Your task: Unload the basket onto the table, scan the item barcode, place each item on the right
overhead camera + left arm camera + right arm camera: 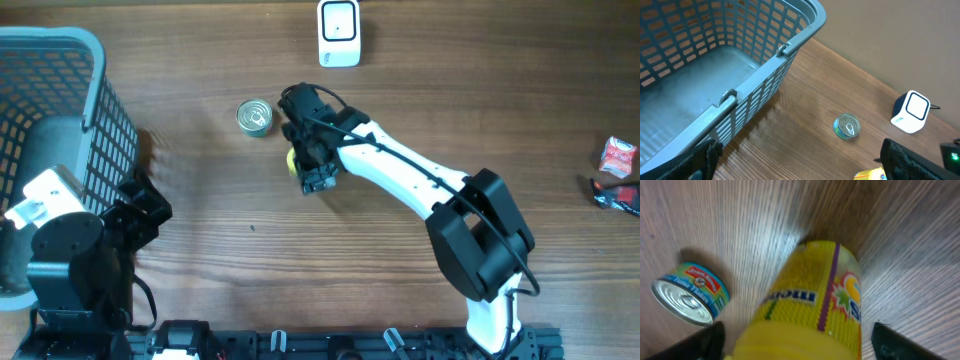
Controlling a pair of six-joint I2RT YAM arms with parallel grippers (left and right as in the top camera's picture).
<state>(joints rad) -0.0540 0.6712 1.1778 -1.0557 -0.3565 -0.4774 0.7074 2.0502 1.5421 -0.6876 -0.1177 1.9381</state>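
The item is a yellow plastic container (810, 305) with a printed label, standing upright on the wooden table next to a tuna can (690, 295). My right gripper (797, 342) hangs right over it, open, one finger on each side, with a gap showing at the right finger. From overhead only a yellow edge of the container (291, 158) peeks out beside the right gripper (305, 150). The white barcode scanner (339, 32) stands at the table's far edge. My left gripper (800, 167) is open and empty near the basket. No barcode shows.
A grey-blue mesh basket (95, 110) fills the left side, its rim (760, 70) close to the left arm. The tuna can (255, 117) sits just left of the right gripper. A small red packet (618, 157) and a dark object (615, 193) lie at the right edge.
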